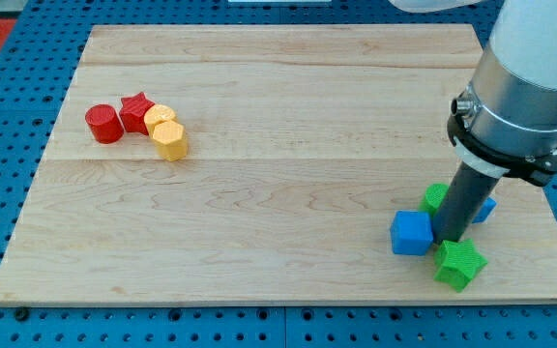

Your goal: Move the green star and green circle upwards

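Observation:
The green star [460,263] lies near the view's bottom right corner of the wooden board [278,174]. A second green block [435,197], partly hidden behind the rod, sits just above it; its top is round. My tip [448,241] rests between them, touching the top edge of the green star and right next to the blue cube [412,233] on its left. Another blue block [484,209] peeks out on the rod's right.
A red cylinder [104,124], a red star [137,111], a yellow round block [160,119] and a yellow hexagon [170,140] cluster at the view's upper left. The board's bottom edge [288,302] runs close below the green star.

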Motion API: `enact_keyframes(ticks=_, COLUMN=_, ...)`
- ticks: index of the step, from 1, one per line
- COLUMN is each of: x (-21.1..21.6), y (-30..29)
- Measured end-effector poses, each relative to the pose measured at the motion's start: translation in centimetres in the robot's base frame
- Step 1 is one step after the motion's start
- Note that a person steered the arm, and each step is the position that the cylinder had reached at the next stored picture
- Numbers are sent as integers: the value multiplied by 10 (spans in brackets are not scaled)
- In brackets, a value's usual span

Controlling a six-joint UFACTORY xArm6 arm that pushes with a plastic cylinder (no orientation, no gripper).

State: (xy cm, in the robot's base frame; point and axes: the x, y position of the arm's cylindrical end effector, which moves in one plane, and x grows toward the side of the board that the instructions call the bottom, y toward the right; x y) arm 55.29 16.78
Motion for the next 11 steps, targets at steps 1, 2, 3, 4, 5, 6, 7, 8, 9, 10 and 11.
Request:
enact_keyframes(ticks=1, x=-6, y=34)
enact_keyframes(ticks=2, x=-25, y=2)
enact_keyframes(ticks=3, x=-42, y=-44)
enact_keyframes(ticks=4, x=-74, y=-45)
enact_keyframes(ticks=5, x=-47, y=-9)
enact_keyframes(ticks=6, x=-19, y=46)
enact_keyframes(ticks=7, x=21, y=87)
enact_keyframes(ticks=8, x=63, y=98)
enact_keyframes(ticks=9, x=66, y=74)
enact_keyframes(ticks=10, x=66, y=40)
enact_keyframes(ticks=11, x=64, y=24)
